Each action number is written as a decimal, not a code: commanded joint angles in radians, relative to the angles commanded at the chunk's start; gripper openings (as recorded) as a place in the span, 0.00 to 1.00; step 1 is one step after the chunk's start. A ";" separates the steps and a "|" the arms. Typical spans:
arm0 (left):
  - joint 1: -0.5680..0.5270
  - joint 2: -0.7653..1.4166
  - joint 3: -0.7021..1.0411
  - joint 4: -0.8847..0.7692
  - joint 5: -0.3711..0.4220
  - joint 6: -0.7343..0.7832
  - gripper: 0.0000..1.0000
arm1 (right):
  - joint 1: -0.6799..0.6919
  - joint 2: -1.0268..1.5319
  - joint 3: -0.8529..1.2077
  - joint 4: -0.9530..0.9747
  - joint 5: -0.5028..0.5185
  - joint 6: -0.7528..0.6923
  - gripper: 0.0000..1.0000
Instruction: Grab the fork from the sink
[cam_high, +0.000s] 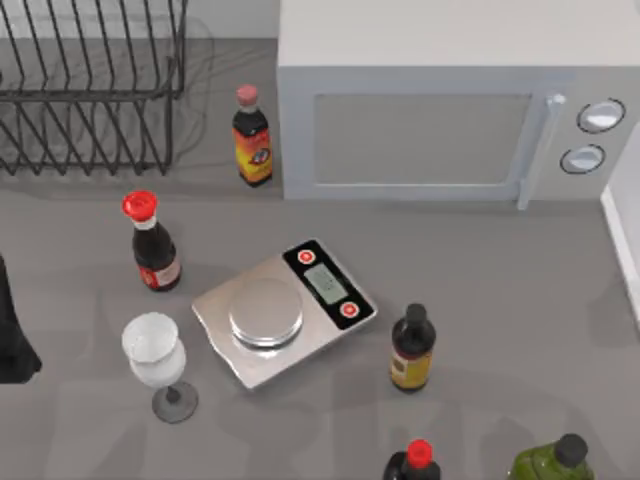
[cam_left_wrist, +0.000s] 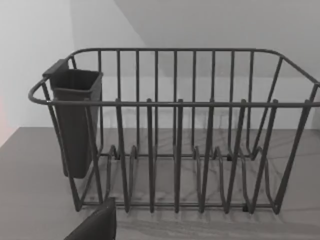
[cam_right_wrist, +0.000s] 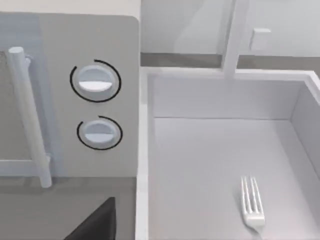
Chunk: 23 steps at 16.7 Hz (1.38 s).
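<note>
- One dark finger (cam_right_wrist: 95, 222) of the right gripper juts into the near edge of the right wrist view, over the grey counter in front of the microwave; whether that claw is spread or pressed together I cannot tell.
- Just past it, inside the white rectangular sink (cam_right_wrist: 220, 100), lies the slim silver metal fork (cam_right_wrist: 252, 202), flat on the basin floor with its tines pointing toward the far wall and only the tined end in view. The fork sits apart from the finger, across the sink's near rim, untouched.
- Beside the sink stands the pale grey box-shaped microwave (cam_high: 440, 110), with a vertical bar handle (cam_right_wrist: 30, 115) and two round knobs (cam_right_wrist: 95, 82) one above the other.
- One dark finger (cam_left_wrist: 97, 225) of the left gripper shows low in the left wrist view, short of the dark wire dish rack (cam_left_wrist: 175, 130), which carries a dark plastic cutlery cup (cam_left_wrist: 75, 120) on one end. Its claw state I cannot tell either.
- From the top view, the left arm (cam_high: 15, 330) sits at the table's left edge.
- Near the front stand a clear wine glass (cam_high: 160, 365), a small dark bottle with a black cap (cam_high: 412, 348), a red-capped dark bottle (cam_high: 412, 462) and a green bottle (cam_high: 555, 462).
- Mid-table rests a silver kitchen scale with a round pan (cam_high: 285, 312); a red-capped dark sauce bottle (cam_high: 153, 242) stands to its left.
- Farther back, a dark bottle with a yellow-red label (cam_high: 251, 137) stands between rack and microwave.
</note>
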<state>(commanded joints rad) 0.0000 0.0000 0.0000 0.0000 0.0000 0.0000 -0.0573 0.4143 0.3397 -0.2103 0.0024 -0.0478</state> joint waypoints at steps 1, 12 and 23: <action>0.000 0.000 0.000 0.000 0.000 0.000 1.00 | -0.011 0.082 0.067 -0.042 0.000 -0.010 1.00; 0.000 0.000 0.000 0.000 0.000 0.000 1.00 | -0.148 1.133 0.936 -0.578 0.003 -0.135 1.00; 0.000 0.000 0.000 0.000 0.000 0.000 1.00 | -0.235 1.854 1.536 -0.949 0.002 -0.224 1.00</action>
<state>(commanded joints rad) 0.0000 0.0000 0.0000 0.0000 0.0000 0.0000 -0.2927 2.2686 1.8762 -1.1593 0.0041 -0.2718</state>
